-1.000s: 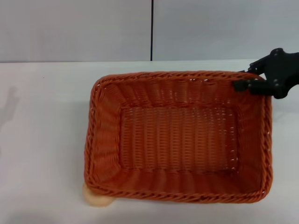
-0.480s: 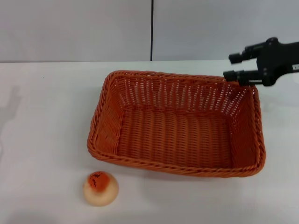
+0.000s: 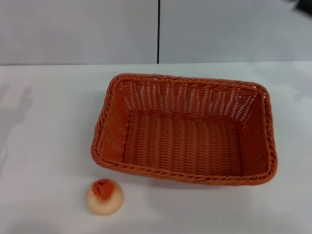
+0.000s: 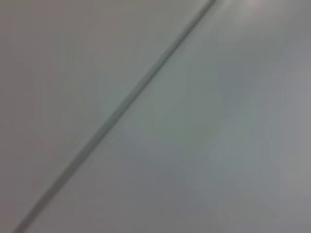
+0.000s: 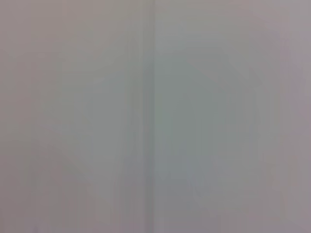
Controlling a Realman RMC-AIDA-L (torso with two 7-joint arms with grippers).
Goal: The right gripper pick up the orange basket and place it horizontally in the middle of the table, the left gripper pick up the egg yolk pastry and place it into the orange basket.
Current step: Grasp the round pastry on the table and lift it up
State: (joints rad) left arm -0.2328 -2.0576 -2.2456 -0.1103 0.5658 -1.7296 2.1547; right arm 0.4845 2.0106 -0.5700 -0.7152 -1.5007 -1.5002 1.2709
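On the white table (image 3: 48, 122) the orange basket (image 3: 185, 129) lies flat near the middle, nothing inside. The egg yolk pastry (image 3: 105, 196) waits at its 7 o'clock, outside. My grippers are out of view; their state I cannot tell. Pastry step remains.

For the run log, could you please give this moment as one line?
orange basket: flat mid-table, empty | egg yolk pastry: outside, near corner | grippers: out of view

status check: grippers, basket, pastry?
Both grippers out of view. Orange basket flat on the table, mid-table, empty. Egg yolk pastry on the table off its near-left corner, apart from it. Nothing in the way.
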